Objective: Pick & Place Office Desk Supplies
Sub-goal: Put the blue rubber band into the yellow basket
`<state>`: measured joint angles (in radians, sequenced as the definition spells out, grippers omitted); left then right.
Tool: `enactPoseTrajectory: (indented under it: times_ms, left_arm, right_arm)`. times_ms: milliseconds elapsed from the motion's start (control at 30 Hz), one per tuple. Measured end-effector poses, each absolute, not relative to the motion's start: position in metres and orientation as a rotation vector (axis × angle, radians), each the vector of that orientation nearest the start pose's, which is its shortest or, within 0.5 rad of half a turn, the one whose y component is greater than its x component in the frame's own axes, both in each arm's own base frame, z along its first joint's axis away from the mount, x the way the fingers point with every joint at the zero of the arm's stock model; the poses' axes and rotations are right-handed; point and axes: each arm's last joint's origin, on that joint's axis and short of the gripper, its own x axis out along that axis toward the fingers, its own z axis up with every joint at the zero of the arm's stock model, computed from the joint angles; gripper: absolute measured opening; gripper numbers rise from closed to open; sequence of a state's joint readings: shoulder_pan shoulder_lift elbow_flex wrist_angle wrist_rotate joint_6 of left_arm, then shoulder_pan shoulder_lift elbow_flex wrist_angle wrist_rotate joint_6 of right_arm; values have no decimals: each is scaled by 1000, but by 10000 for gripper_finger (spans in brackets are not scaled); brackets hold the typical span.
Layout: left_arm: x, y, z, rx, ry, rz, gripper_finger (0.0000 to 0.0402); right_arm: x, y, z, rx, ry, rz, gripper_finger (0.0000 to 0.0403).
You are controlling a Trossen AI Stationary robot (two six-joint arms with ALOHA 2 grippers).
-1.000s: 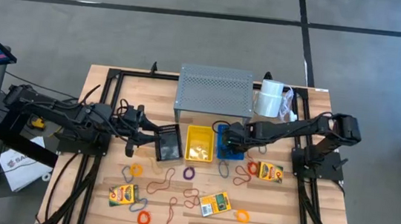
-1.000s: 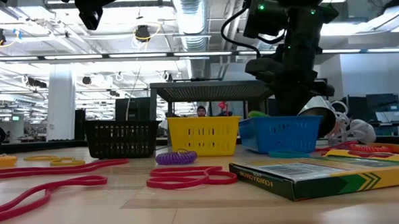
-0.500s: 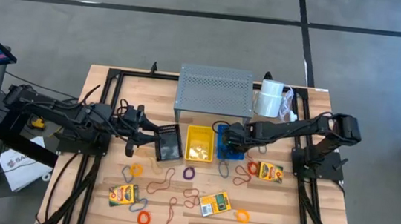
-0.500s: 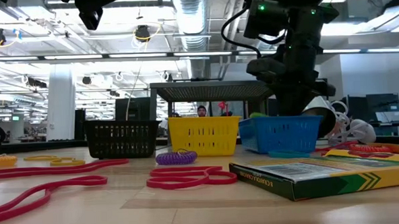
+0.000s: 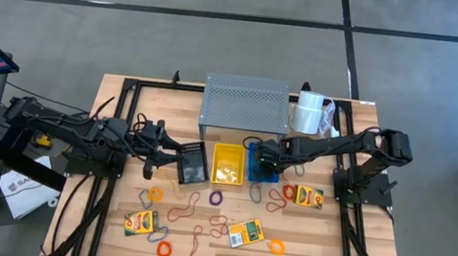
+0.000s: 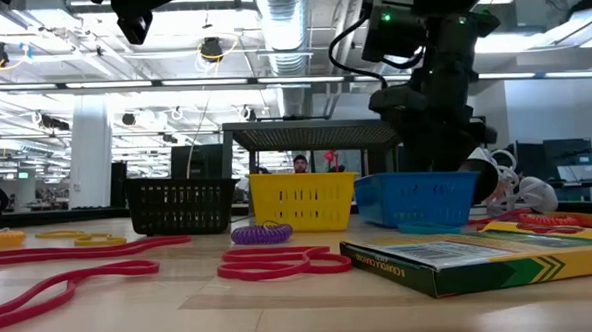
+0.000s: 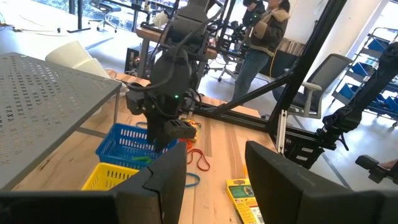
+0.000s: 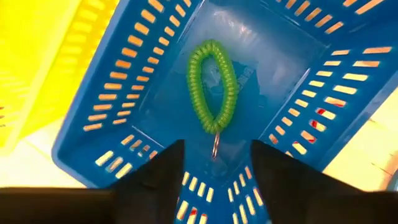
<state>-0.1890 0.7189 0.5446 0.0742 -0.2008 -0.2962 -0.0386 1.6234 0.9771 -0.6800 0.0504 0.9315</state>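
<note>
My right gripper (image 8: 214,177) stands open, pointing down over the blue basket (image 5: 263,169). A green coil loop (image 8: 212,87) lies flat on the basket's floor between and beyond the fingers, clear of them. My left gripper (image 7: 217,186) hangs open and empty, high beside the black basket (image 5: 191,163). Three crayon boxes (image 5: 141,221), (image 5: 245,232), (image 5: 309,196) lie flat on the table's near half among several rubber-band loops (image 5: 193,226). A purple coil (image 5: 215,198) lies in front of the yellow basket (image 5: 228,164).
The grey perforated riser (image 5: 245,104) stands behind the three baskets, and a white roll (image 5: 307,112) sits at the far right. Red bands (image 6: 280,262) and a crayon box (image 6: 480,258) lie close to the near edge. A person (image 7: 267,31) stands beyond the table.
My right gripper has let go of the green coil loop. In the low view it showed just above the blue basket's rim; now it has dropped below the rim and lies in the basket. Both arms have stayed in place.
</note>
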Motion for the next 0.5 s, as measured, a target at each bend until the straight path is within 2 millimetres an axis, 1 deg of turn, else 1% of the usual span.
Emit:
enactPoseTrajectory:
  times_ms: [100,200,233,300,367,433,500]
  left_arm:
    - [167,-26,284,-277,96,26,159]
    - [167,-26,284,-277,96,26,159]
    - [167,-26,284,-277,96,26,159]
    - [167,-26,284,-276,98,27,159]
    - [167,-26,284,-276,100,27,159]
    - [167,-26,284,-275,102,27,159]
    - [167,-26,284,-275,102,27,159]
  right_arm:
    - [289,-14,176,785,1174,-681,231]
    - [289,-14,186,777,1126,-679,239]
    - [290,-13,192,767,1103,-672,239]
    - [291,-11,211,740,1028,-652,235]
    - [288,-9,230,713,966,-645,227]
    - [280,-6,247,680,933,-661,218]
    - [266,-4,261,654,933,-706,208]
